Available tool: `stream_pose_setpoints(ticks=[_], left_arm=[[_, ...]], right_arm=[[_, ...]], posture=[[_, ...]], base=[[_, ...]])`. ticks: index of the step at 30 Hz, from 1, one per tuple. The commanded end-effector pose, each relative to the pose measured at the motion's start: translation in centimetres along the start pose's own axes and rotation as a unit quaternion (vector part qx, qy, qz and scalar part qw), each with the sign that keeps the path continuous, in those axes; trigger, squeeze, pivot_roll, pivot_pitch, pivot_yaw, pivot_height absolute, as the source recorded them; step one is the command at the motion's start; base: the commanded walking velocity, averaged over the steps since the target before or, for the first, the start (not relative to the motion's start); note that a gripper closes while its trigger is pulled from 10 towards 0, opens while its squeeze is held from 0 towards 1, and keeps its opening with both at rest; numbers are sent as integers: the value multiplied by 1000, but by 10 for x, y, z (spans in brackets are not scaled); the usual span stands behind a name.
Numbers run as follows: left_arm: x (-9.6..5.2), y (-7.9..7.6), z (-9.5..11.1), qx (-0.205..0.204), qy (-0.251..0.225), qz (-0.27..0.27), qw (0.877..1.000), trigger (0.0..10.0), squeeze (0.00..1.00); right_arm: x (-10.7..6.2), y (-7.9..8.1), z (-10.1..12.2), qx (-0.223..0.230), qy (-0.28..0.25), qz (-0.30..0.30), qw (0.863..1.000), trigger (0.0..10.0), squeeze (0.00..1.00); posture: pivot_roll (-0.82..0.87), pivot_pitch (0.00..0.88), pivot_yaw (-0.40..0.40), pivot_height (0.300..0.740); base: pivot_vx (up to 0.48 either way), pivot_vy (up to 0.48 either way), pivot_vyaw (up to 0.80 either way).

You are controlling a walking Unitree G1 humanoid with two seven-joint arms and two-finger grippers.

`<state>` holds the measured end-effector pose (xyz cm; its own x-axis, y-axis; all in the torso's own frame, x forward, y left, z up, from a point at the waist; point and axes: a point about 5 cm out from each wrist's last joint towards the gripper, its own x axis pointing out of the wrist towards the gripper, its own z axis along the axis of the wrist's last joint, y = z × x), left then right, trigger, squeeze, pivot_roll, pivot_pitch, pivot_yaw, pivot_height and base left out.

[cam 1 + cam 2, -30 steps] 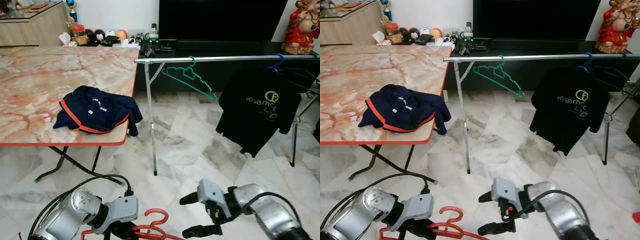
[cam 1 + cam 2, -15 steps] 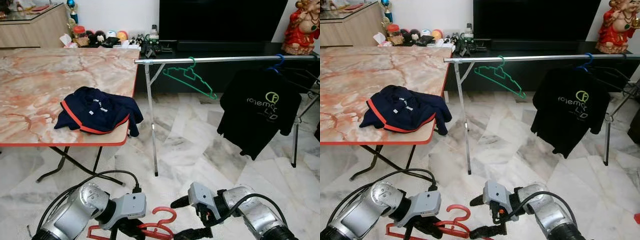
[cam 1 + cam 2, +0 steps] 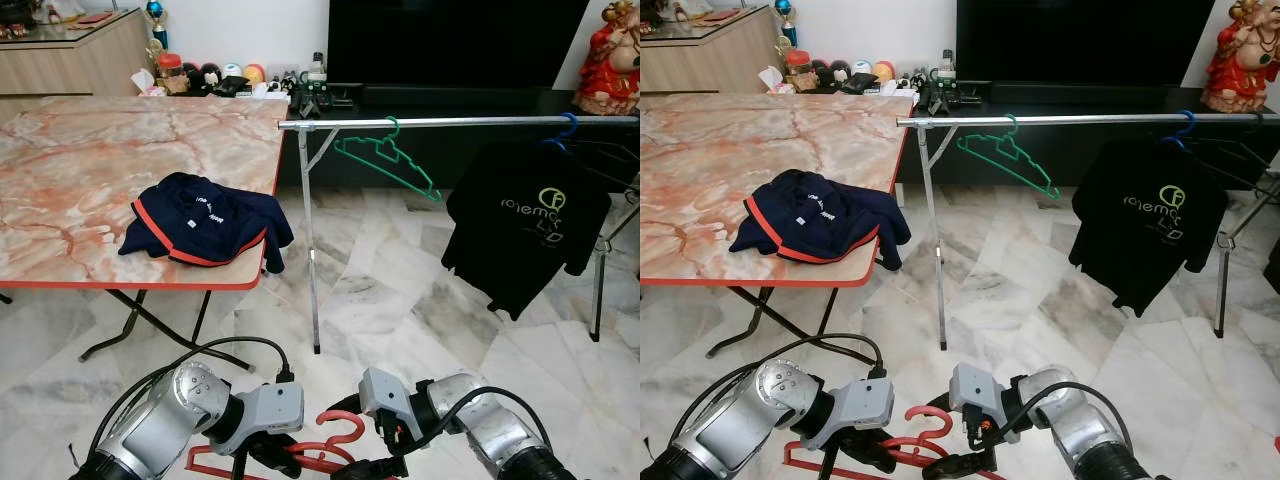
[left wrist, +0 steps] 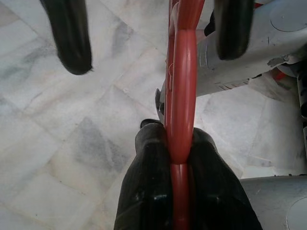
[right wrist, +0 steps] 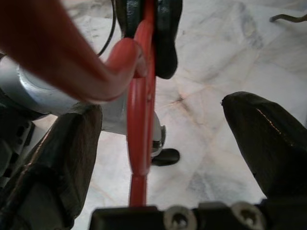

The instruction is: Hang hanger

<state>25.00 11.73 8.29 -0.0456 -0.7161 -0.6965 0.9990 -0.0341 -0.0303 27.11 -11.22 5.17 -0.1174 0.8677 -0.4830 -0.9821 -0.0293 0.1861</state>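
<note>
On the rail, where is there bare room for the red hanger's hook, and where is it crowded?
The rail is bare between the green hanger and the blue hanger carrying the black T-shirt; a shorter bare stretch lies between the rail's table-side end and the green hanger. The far right, around the T-shirt, is crowded. The red hanger is low, in the left tool.

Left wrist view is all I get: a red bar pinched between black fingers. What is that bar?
Observer: A red hanger, held low above the floor; the left gripper is shut on it.
Operator: Whose black fingers are those opposite?
Observer: The right gripper, open, with one finger on either side of the hanger.
Operator: Where could the hanger go?
Observer: A metal rail stands ahead, carrying a green hanger and a black T-shirt.
</note>
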Motion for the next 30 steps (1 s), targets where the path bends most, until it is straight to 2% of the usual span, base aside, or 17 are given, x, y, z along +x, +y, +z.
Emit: stream_pose_setpoints(ticks=[1, 3, 4, 5, 6, 9, 30], left_arm=[[0, 3, 4, 6, 2, 2, 1000, 10000, 0], [0, 4, 5, 6, 0, 4, 1000, 10000, 0], [0, 4, 5, 6, -1, 3, 1000, 10000, 0], [0, 4, 6, 6, -3, 3, 1000, 10000, 0], [1, 4, 6, 6, -4, 3, 1000, 10000, 0], [1, 4, 7, 5, -5, 4, 1000, 10000, 0], [1, 6, 10, 1, -10, 8, 1000, 10000, 0]], right_arm=[[-3, -3, 1, 4, -2, -2, 1000, 10000, 0], [-4, -3, -2, 14, 2, 1, 1000, 10000, 0], [-5, -2, -4, 21, 7, 9, 1000, 8314, 0], [-7, -2, -9, 21, 27, 10, 999, 2353, 0], [-7, -2, -13, 18, 43, 4, 999, 0, 0], [-7, -3, -16, 16, 55, -2, 998, 0, 0], [-6, -8, -17, 23, 46, -22, 998, 0, 0]], posture=[[69, 0, -16, 740], [68, 0, -19, 740], [68, 0, -19, 740], [69, 8, -22, 740], [69, 8, -22, 740], [76, 14, -26, 740], [83, 39, -31, 740]], base=[[0, 0, 0], [0, 0, 0], [0, 0, 0], [0, 0, 0], [0, 0, 0], [0, 0, 0], [0, 0, 0]])
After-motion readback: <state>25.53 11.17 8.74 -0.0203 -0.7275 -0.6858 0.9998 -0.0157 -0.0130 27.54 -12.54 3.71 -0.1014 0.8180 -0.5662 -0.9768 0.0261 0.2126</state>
